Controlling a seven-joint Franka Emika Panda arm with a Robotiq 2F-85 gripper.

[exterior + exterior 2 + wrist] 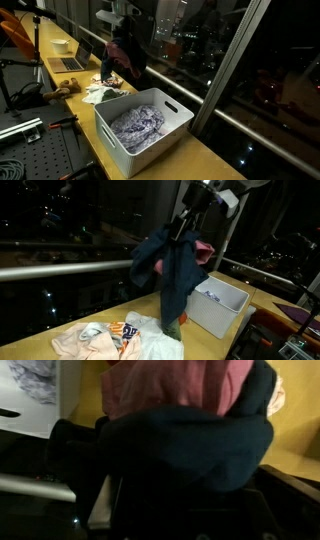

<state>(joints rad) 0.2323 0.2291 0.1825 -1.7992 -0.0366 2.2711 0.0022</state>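
Observation:
A dark navy garment (168, 268) hangs from my gripper (182, 228), lifted well above the wooden table (30, 340); its lower end reaches down to the clothes pile. A pink piece (204, 251) is bunched against it. In the wrist view the navy garment (190, 445) and the pink cloth (170, 388) cover the middle of the picture and hide my fingers. In an exterior view the gripper (122, 45) holds the dark garment (125, 60) over the pile, left of the white bin (178, 118). The jaws are shut on the navy cloth.
The white bin (238, 305) holds a grey-purple cloth (138, 125). A pile of light clothes (110, 338) lies on the table. A laptop (68, 62) and a bowl (61, 45) stand farther along the table. A dark window wall (230, 50) runs beside the table.

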